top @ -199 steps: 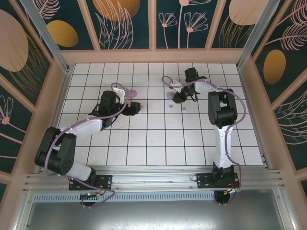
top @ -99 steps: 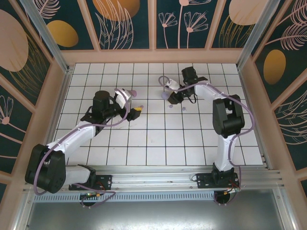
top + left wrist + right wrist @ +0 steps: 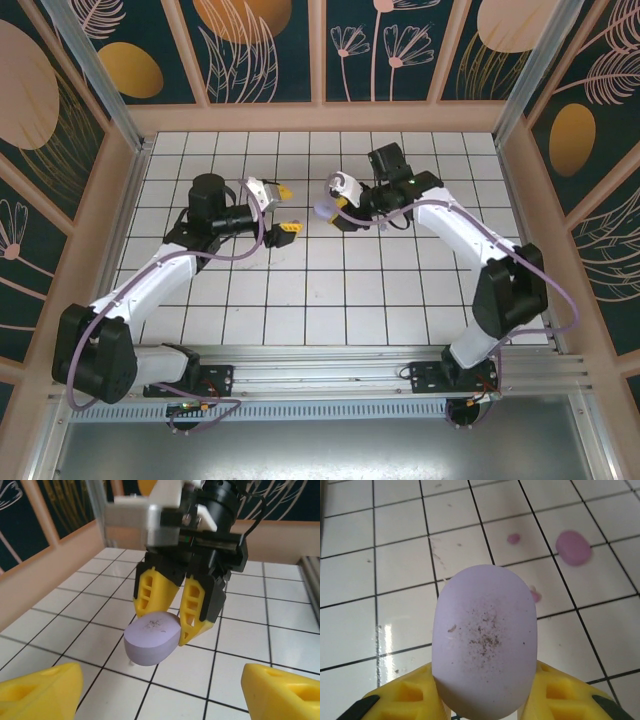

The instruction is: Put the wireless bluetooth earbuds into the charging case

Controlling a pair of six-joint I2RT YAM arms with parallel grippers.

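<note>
A lavender charging case [image 3: 485, 640], closed and speckled with dirt, is gripped between the yellow fingers of my right gripper [image 3: 486, 702]. The left wrist view shows that case [image 3: 152, 642] hanging well above the tiles in the right gripper [image 3: 172, 630]. From above, the right gripper [image 3: 333, 206] sits just right of centre at the back. My left gripper [image 3: 286, 210] faces it, open and empty, its fingertips [image 3: 285, 695] at the frame's lower corners. One tiny pink earbud [image 3: 513, 538] lies on the tiles; another [image 3: 535, 596] peeks out beside the case. The lavender earbuds are hidden.
A larger rounded pink case [image 3: 573, 547] lies on the white grid floor [image 3: 330, 290] beyond the held case. Wooden walls [image 3: 330, 117] enclose the floor on three sides. The two grippers are less than one tile apart.
My right gripper has carried the lavender case leftward, off the floor. The left gripper has swung up and turned to face it, with its yellow fingers now spread.
</note>
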